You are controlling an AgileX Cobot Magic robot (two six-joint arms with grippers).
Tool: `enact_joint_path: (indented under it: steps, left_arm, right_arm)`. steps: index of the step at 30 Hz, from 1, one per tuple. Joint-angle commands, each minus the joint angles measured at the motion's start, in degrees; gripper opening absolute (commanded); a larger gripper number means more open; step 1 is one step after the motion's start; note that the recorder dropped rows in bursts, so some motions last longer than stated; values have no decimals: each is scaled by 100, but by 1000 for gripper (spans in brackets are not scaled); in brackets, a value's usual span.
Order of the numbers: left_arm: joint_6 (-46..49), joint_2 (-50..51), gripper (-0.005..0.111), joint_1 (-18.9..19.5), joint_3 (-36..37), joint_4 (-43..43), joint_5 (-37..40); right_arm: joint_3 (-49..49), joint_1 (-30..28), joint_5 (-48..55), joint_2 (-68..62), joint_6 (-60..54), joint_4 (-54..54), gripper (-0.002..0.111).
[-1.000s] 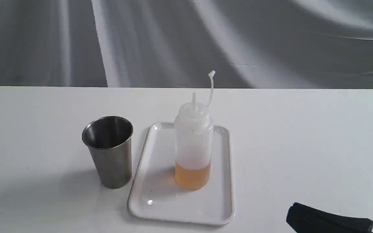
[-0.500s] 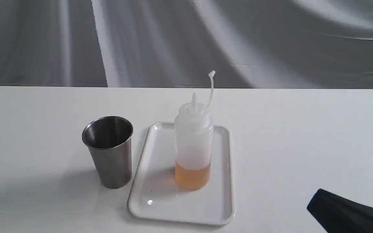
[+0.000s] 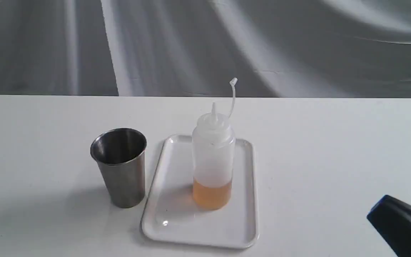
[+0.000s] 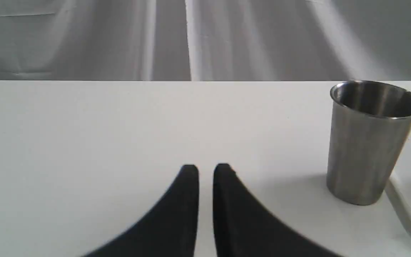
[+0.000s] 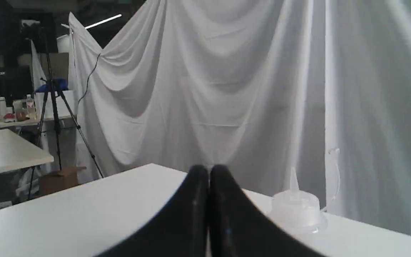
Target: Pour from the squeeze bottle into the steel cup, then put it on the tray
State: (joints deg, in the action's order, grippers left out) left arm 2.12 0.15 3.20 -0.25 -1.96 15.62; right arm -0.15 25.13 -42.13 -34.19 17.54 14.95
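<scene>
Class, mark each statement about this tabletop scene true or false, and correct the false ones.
1. The squeeze bottle stands upright on the tray. True.
2. The steel cup lies on its side. False: it stands upright on the table, beside the tray.
3. The bottle's nozzle is uncapped. True.
4. The right tool grips the bottle. False: it is shut on nothing, away from the bottle.
5. The bottle is full. False: amber liquid fills only its bottom part.

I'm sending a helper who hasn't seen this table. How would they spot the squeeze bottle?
On the white table lies a flat white rectangular tray. Standing upright on it is the translucent whitish plastic squeeze bottle: cone-nozzled, amber liquid at the bottom, taller than the grey steel cup beside the tray.
</scene>
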Motion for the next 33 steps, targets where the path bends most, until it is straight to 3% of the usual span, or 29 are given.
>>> enact_joint_path:
  steps: [1,9,14,33]
  left_arm:
    - [-26,-15,8,-13,25,2,-41]
    - [-16,-15,8,-13,25,2,-41]
    - [-16,-15,8,-13,25,2,-41]
    - [-5,-15,8,-13,25,2,-41]
  right_arm:
    - [15,21,-2,315,8,-52,0]
    - [15,3,149,1069,-358,-52,0]
    - [15,-14,1406,1588,-685,-52,0]
    - [15,-1358,4350,3298,-31,-246,0]
